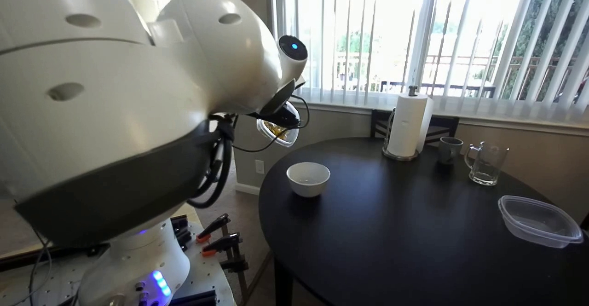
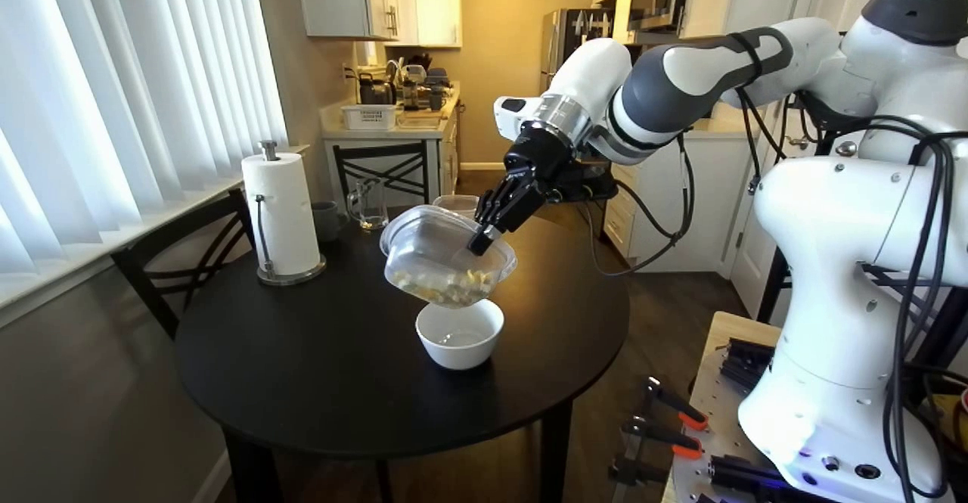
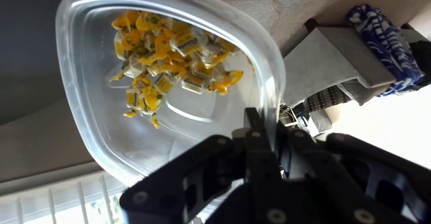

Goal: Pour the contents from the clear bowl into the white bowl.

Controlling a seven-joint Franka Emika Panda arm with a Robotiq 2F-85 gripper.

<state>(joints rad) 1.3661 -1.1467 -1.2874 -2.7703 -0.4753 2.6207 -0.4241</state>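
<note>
My gripper (image 3: 267,121) is shut on the rim of the clear bowl (image 3: 131,143); one finger is inside the wall, one outside. In both exterior views the clear bowl (image 2: 423,242) (image 1: 291,139) is tilted in the air. The contents (image 3: 175,52), yellow wrapped sweets, lie heaped inside it toward the lower side. They also show in both exterior views (image 2: 446,289) (image 1: 275,129). The white bowl (image 2: 460,348) (image 1: 308,182) stands upright on the table. In an exterior view the clear bowl appears above and partly behind it. No sweets are visible in the white bowl.
The dark round table (image 1: 405,232) also bears a paper towel roll (image 1: 406,124), a grey mug (image 1: 449,149), a glass mug (image 1: 487,164) and a wider clear container (image 1: 536,232). A chair (image 2: 193,249) stands by the window. Clamps (image 2: 665,420) sit on the robot's base board.
</note>
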